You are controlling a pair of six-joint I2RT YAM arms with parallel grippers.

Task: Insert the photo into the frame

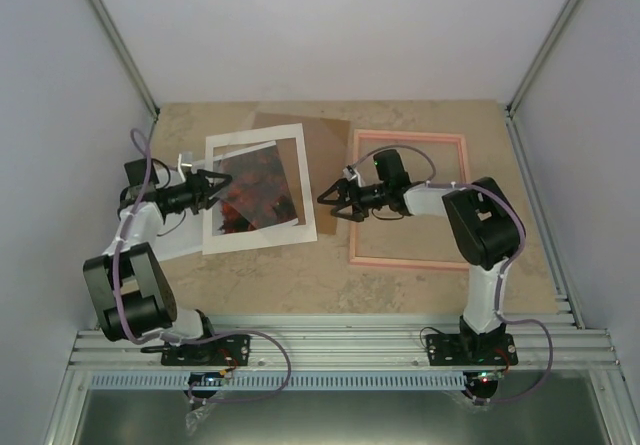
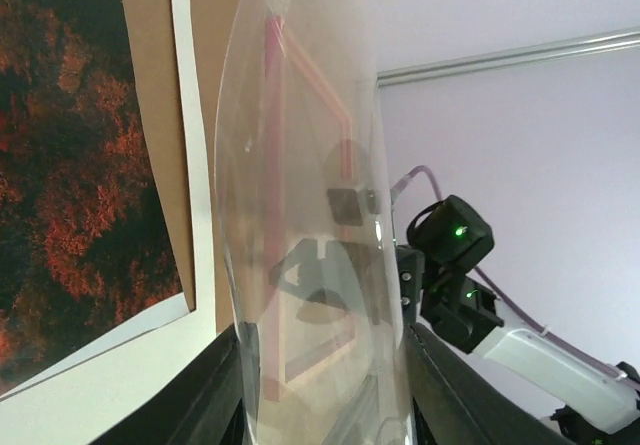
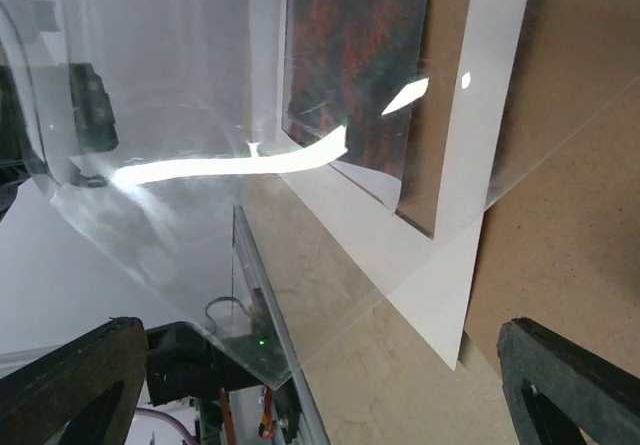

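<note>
Left gripper (image 1: pixel 212 189) is clamped on the left edge of a clear sheet (image 2: pixel 300 215). In the left wrist view the sheet stands bowed between the fingers (image 2: pixel 222 400), and we see the pink rails and the other arm through it. From the top view the sheet lies over the left-centre stack, raised on its left side. The stack is a brown board (image 1: pixel 325 131) at the bottom, a white mat (image 1: pixel 256 239) on top of it and skewed a little, and the photo (image 1: pixel 258 193) showing in the mat's window. The photo is left of centre on the table (image 1: pixel 300 287), under the clear sheet and well apart from the frame's opening. Red foliage is readable in both wrist views (image 3: pixel 350 65). The frame (image 1: pixel 408 262) lies flat on the right half of the table, just beside the mat's right edge, with bare table showing inside it. Right gripper (image 1: pixel 331 202) is released, its jaws wide and nothing between them. It hangs at the frame's left rail, pointing at the mat. In the right wrist view we see its two fingers (image 3: pixel 70 385) far apart at the lower corners, with the sheet's near corner, the mat corner and the board ahead of them. We can't tell whether the right fingertips touch the sheet.
</note>
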